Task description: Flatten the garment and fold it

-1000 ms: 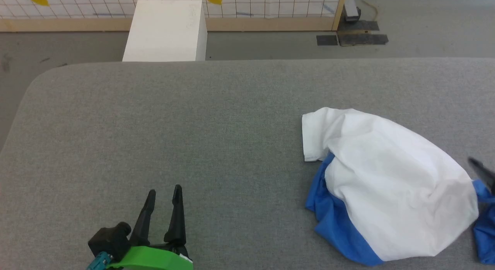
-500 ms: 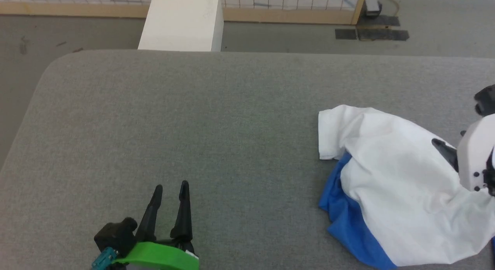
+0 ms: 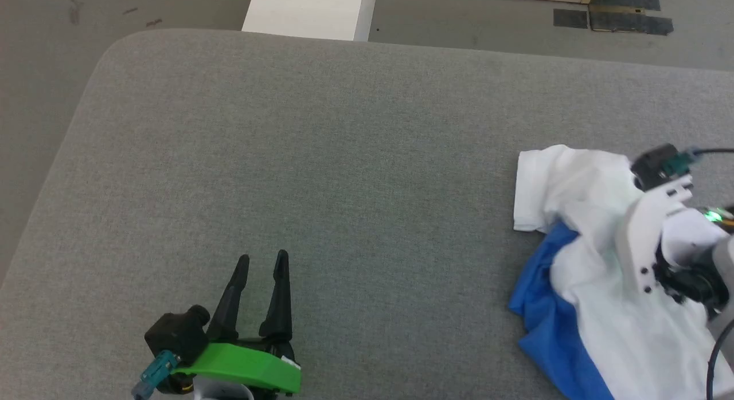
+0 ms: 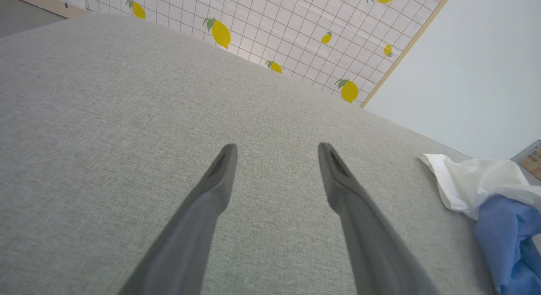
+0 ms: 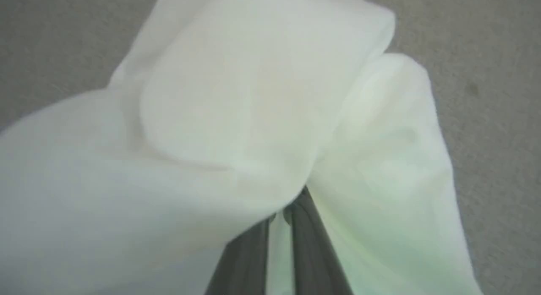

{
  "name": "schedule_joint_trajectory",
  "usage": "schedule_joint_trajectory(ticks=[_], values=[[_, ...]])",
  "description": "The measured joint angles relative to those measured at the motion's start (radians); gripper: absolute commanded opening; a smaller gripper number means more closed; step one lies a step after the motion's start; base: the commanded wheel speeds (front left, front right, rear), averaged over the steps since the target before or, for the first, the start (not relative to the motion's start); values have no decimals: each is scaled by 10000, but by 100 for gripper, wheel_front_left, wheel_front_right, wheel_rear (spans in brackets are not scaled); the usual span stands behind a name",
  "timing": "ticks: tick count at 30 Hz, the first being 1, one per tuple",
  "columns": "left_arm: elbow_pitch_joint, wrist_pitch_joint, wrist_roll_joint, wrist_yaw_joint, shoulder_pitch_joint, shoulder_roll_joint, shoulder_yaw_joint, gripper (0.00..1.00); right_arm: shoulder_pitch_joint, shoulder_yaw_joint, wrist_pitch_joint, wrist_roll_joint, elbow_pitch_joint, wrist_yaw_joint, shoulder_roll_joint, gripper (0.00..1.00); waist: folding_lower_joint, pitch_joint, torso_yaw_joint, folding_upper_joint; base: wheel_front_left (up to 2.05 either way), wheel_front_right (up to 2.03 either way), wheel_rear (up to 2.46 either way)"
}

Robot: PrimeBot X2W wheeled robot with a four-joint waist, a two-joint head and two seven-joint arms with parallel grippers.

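- The right gripper (image 5: 284, 217) has its two dark fingers (image 5: 312, 252) pressed together on a fold of the garment (image 5: 236, 117); the white cloth bunches around the tips in the right wrist view; in the head view its pale wrist sits over the cloth at the right edge, with the fingertips hidden beneath it
- The left gripper (image 3: 261, 261) is low at the lower left of the head view, fingers spread with nothing between them; the left wrist view shows bare grey surface in the gap
- The garment lies crumpled on the right side of the table (image 3: 344, 130), white body uppermost, blue fabric showing under its left edge; a hemmed white corner points toward the table's middle; it is well apart from the left gripper
- A white box (image 3: 309, 13) stands on the floor just beyond the table's far edge
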Motion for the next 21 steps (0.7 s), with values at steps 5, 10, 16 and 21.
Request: schedule_joint_trajectory(ticks=[5,10,16,21], values=[[6,0,-73,10,-7,0,-75,100,-1449,792,-660,313,-433,2,-169,0,0,-29,-9,0,0,0,0],[8,0,-155,12,-138,0,-291,100,-3044,1043,-1070,284,-272,2,-458,0,0,81,166,0,0,0,0],[107,0,-173,8,-259,0,-412,100,-3684,1106,-1517,-123,911,2,-650,2,0,361,488,0,0,0,0],[163,2,-244,-4,-528,0,-673,100,-3314,1116,-1499,-244,2234,2,-581,100,0,675,806,0,0,0,0]])
